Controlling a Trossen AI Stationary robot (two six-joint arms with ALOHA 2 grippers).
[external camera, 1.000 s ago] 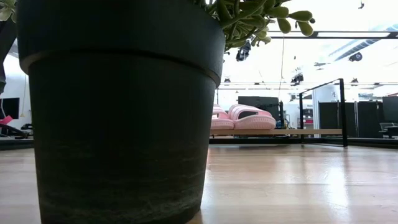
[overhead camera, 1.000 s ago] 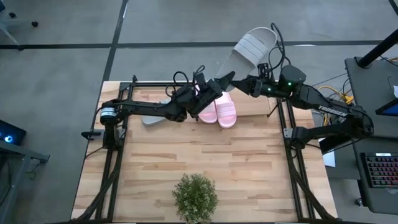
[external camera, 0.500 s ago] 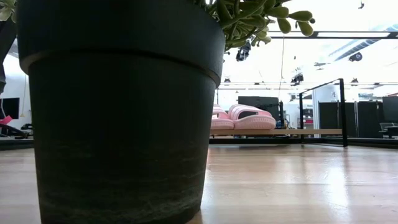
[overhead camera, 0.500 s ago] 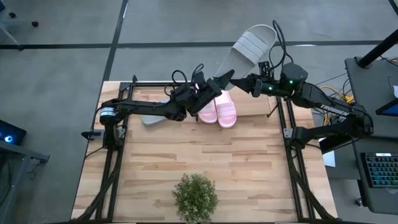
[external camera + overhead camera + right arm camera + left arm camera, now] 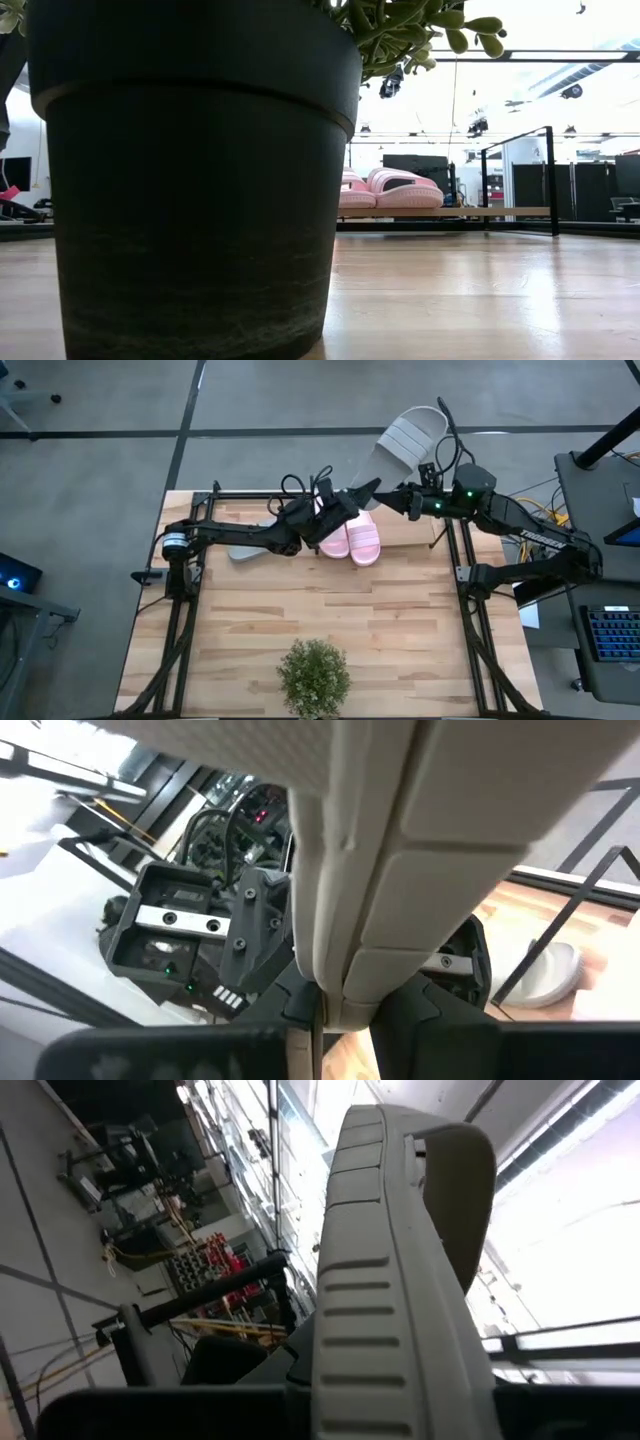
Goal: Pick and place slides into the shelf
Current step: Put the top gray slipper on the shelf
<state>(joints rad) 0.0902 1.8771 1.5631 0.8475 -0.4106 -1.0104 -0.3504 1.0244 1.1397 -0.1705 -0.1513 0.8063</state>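
Grey slide (image 5: 404,443) clamped between both arms' tools (image 5: 372,490)

A: What is different from a second ago?
B: Little; the grey slide (image 5: 403,442) held up between both grippers tilts slightly, its far end now a touch further right; the right gripper (image 5: 385,494) sits a shade closer to the left gripper (image 5: 352,497).
A: And the low view?
B: No difference there.

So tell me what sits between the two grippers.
The high view shows the raised grey slide, its heel end pinched between left gripper and right gripper.
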